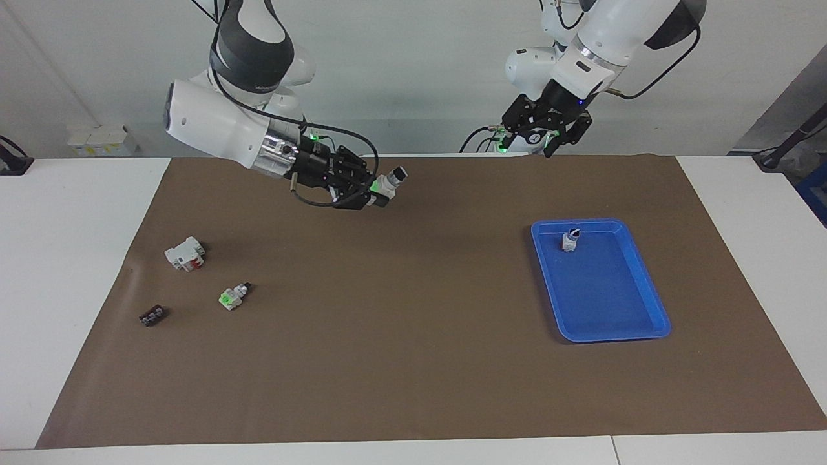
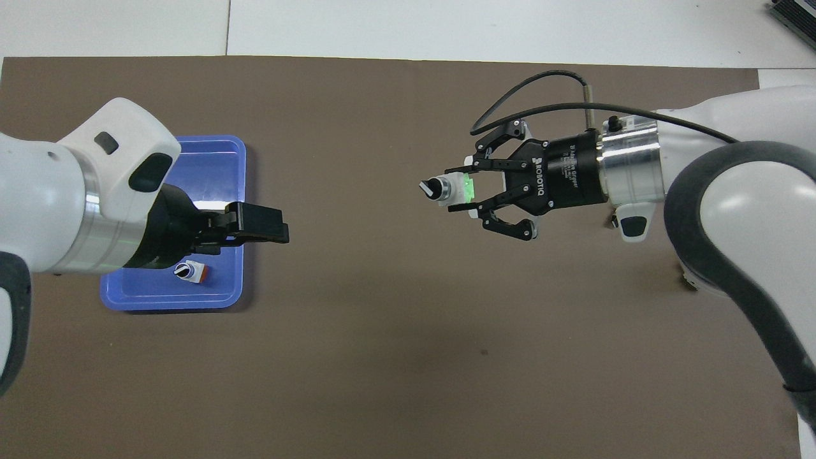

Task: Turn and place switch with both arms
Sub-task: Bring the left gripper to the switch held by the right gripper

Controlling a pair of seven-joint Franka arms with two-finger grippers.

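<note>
1. We see the right gripper point(image 1: 369, 189) raised over the brown paper mat point(image 1: 413, 361) on the tabletop, its fingers clenched on the small selector switch with a bright green block base, white and silver middle and black knob point(image 1: 389, 181).
2. The switch hangs in the air well apart from the blue plastic tray point(image 1: 646, 284), toward the right arm's end from it.
3. Its long axis lies roughly level, with the green base inside the fingers and the black knob jutting out toward the tray and the left gripper point(image 2: 255, 224).
4. We judge the switch light, rigid and smooth-sided. The square base is the sound place to hold, which leaves the knob free for the other arm to twist.
5. The left gripper hovers over the tray. Its fingers are parted.
6. In the tray a white-based switch with a black knob point(image 1: 570, 239) stands upright at the end nearer the robots.
</note>
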